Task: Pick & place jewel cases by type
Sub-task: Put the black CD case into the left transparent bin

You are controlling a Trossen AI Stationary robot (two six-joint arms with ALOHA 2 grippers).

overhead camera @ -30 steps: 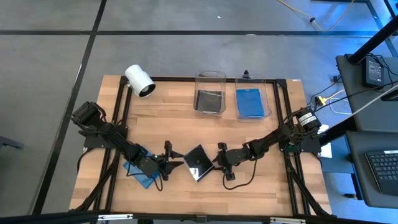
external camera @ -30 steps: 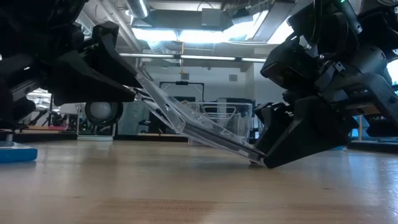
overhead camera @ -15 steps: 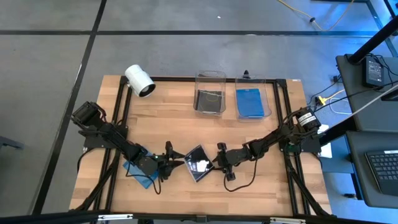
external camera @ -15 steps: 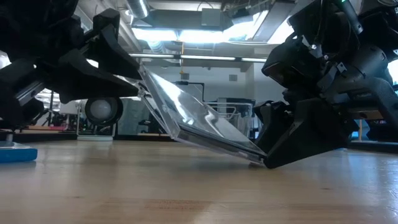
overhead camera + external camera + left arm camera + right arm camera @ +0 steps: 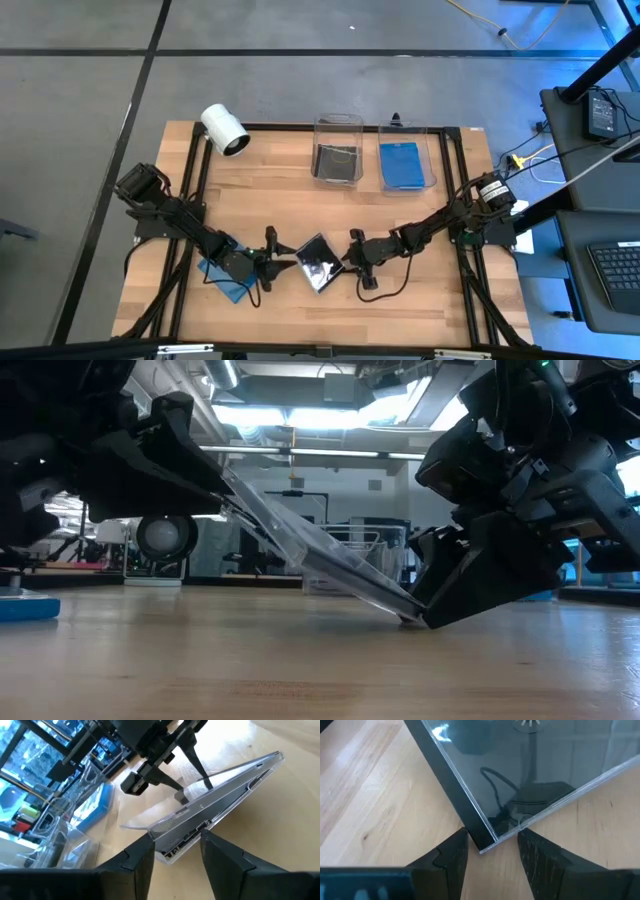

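Note:
A dark grey jewel case [image 5: 318, 262] with a clear cover stands tilted between my two grippers, in the middle of the table toward the near edge. My left gripper [image 5: 285, 264] has its left, raised corner. My right gripper [image 5: 348, 259] has the opposite corner, low on the wood. A blue jewel case [image 5: 224, 284] lies flat on the table under my left arm. Another dark case [image 5: 336, 163] and another blue case [image 5: 403, 166] lie in the two bins at the back. My left gripper holds the case's raised corner [image 5: 172, 851] between its two fingers, one on each edge that meets there. It comes nearly level from the table's left. That end is lifted clear of the wood [image 5: 235, 490]. My right gripper has the opposite corner [image 5: 484, 845] between its fingers [image 5: 451, 851], one beside the dark spine edge and one beside the clear edge. It slants down from the table's right. This corner rests on the table [image 5: 405, 617].
Two clear bins [image 5: 337, 122] [image 5: 432, 160] stand side by side at the far edge. A white cylindrical camera [image 5: 224, 129] lies at the far left. A cable loops on the wood in front of my right arm [image 5: 385, 292].
The case rocked about the line between its two held corners. Half a second ago its broad face was tipped toward the near edge; now it is edge-on again in the low view. Both grippers kept their places.

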